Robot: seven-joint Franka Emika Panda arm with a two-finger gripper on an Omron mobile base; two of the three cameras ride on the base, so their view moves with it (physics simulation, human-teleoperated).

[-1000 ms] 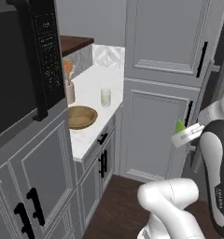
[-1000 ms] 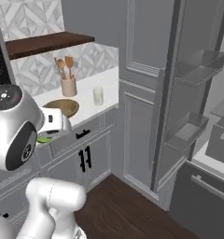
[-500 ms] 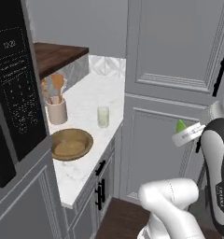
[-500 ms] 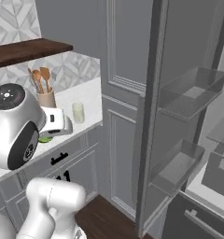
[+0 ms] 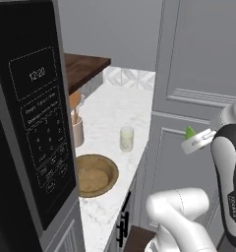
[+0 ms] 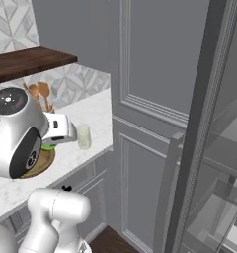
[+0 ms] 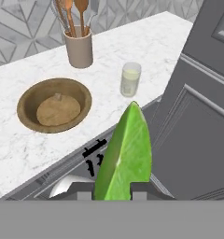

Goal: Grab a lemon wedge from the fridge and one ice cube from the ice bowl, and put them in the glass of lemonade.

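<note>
My gripper (image 7: 113, 192) is shut on the lemon wedge (image 7: 128, 149), a yellow-green sliver that points up between the two fingertips. In the left base view the wedge (image 5: 190, 132) pokes out of the gripper (image 5: 193, 141), off the counter's edge in front of the grey cabinet. The glass of lemonade (image 7: 130, 79) (image 5: 126, 139) (image 6: 83, 136) stands on the marble counter ahead of the hand. To its left lies the wooden ice bowl (image 7: 54, 105) (image 5: 94, 174) (image 6: 41, 161); I cannot make out an ice cube in it. The fridge (image 6: 205, 123) stands open at the right.
A beige cup of wooden utensils (image 7: 79, 46) (image 5: 77, 131) stands behind the bowl. A black microwave (image 5: 29, 128) looms at the left in front of a dark wooden shelf (image 5: 85, 66). Tall grey cabinet panels (image 5: 198, 93) rise to the right of the marble counter (image 7: 20, 144), drawers with black handles below.
The whole picture has shifted: the base has driven closer to the counter, so glass, bowl and cup look larger. The gripper still holds the lemon wedge.
</note>
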